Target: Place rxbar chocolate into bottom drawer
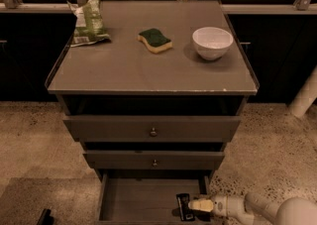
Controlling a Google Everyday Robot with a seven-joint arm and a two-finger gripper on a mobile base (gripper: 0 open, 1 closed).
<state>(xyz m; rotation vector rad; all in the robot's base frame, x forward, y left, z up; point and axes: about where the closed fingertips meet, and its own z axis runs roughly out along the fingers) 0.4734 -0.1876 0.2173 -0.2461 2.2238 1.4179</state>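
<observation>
The bottom drawer of the grey-brown cabinet is pulled open at the bottom of the camera view. My gripper reaches in from the lower right, over the drawer's right front corner. It is open beside the rxbar chocolate, a dark bar with white label patches. The bar is tilted low inside the drawer, at or just above its floor.
On the cabinet top lie a green chip bag, a green-and-yellow sponge and a white bowl. The two upper drawers with round knobs are closed. Speckled floor surrounds the cabinet. A white post stands at the right.
</observation>
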